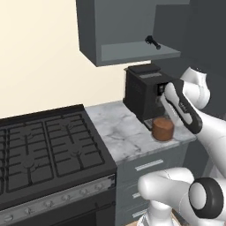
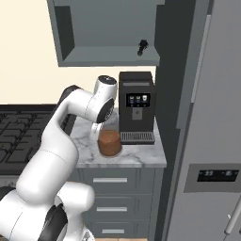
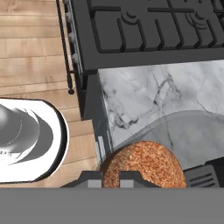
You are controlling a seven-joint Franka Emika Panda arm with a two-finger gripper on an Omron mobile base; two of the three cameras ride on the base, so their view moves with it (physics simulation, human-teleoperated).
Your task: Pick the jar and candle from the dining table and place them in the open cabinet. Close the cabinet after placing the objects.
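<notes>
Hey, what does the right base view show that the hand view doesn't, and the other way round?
Right base view, not the hand view: the open cabinet overhead with a small dark object on its shelf, and the tall grey fridge.
Hand view, not the right base view: the wooden floor, seen from above.
Both: the jar with its reddish-brown filling, the marble counter and the black stove.

This is a home kitchen. A black gas stove (image 1: 44,145) with cast grates and a row of knobs sits beside a grey-veined marble tabletop (image 1: 119,132) over dark grey drawers (image 2: 113,188) with silver bar handles. A black coffee machine (image 2: 136,106) stands on the marble under a dark grey wall cabinet (image 1: 128,31). A tall grey refrigerator (image 2: 212,141) stands to the right, and the floor (image 3: 35,57) is wooden planks.
</notes>
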